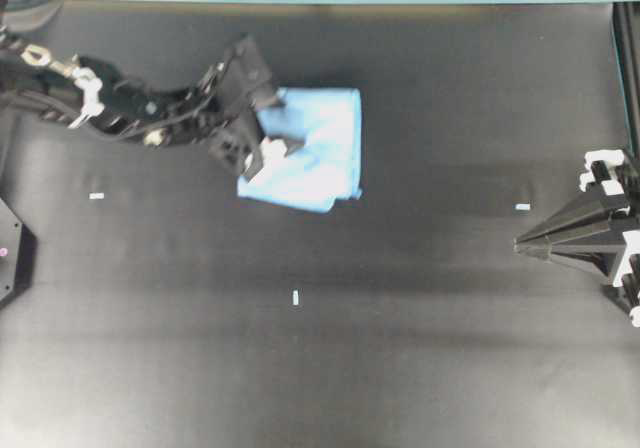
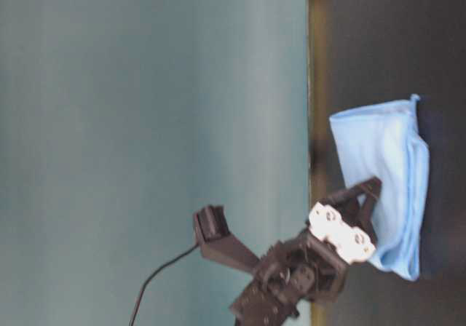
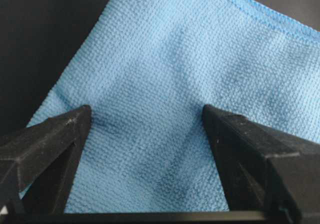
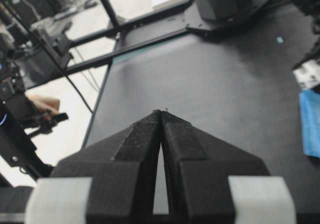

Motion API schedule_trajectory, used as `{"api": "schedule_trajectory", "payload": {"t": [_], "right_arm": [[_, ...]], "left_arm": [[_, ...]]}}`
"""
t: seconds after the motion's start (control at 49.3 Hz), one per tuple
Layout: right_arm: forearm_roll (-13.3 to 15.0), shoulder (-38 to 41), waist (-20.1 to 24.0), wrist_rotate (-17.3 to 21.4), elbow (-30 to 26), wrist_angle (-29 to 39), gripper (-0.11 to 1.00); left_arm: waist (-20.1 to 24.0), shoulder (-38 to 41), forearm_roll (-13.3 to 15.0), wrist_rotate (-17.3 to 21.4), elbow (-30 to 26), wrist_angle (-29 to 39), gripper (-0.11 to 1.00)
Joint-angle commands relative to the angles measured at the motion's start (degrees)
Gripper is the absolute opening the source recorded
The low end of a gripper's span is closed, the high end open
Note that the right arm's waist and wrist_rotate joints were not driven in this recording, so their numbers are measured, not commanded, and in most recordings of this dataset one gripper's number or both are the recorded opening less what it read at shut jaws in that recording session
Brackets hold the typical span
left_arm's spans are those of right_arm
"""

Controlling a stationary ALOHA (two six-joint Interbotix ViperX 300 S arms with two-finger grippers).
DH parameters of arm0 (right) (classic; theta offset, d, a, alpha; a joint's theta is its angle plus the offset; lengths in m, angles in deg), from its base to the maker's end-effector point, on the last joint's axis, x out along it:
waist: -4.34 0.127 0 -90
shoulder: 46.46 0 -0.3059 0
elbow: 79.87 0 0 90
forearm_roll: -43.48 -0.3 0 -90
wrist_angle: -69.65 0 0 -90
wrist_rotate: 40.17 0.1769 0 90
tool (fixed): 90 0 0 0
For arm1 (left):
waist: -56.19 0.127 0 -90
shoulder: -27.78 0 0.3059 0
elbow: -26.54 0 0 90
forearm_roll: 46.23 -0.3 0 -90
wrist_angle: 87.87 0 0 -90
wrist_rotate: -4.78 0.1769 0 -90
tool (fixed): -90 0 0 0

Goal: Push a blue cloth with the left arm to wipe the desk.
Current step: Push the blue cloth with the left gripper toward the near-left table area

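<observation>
Soft, even light falls on the matte black table [image 1: 400, 368], leaving no glare. The blue cloth [image 1: 310, 148] blurs just beyond the left end effector [image 1: 262, 118]; faint shadow beside it.

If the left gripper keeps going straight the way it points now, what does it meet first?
The blue cloth. The left gripper stands open with the cloth directly between and ahead of its fingers; the wrist view suggests it is already on or just above the cloth, though contact is hard to judge.
</observation>
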Motion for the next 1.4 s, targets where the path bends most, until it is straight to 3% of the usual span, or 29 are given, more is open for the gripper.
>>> {"api": "schedule_trajectory", "payload": {"t": [0.0, 0.305, 0.568, 1.076, 1.38], "right_arm": [[0.0, 0.35, 0.0, 0.0, -0.26, -0.44, 0.01], [-0.09, 0.35, 0.0, 0.0, -0.35, -0.53, 0.01], [-0.09, 0.26, 0.0, 0.0, -0.35, -0.62, 0.01], [-0.09, 0.35, -0.09, 0.09, -0.35, -0.7, 0.01], [-0.09, 0.26, 0.0, 0.0, -0.35, -0.7, 0.01]], "left_arm": [[-2.11, -1.32, -0.18, -0.09, 2.55, 0.0, 0.87], [-7.91, -6.68, -0.18, -0.26, 10.11, -1.32, 0.87], [-16.17, -9.49, -0.18, -0.44, 13.97, -1.32, 0.87], [-31.55, -10.37, -0.18, -0.62, 16.35, -0.62, 0.87], [-38.85, -12.04, -0.18, -0.62, 16.61, 4.22, 0.87]]}}
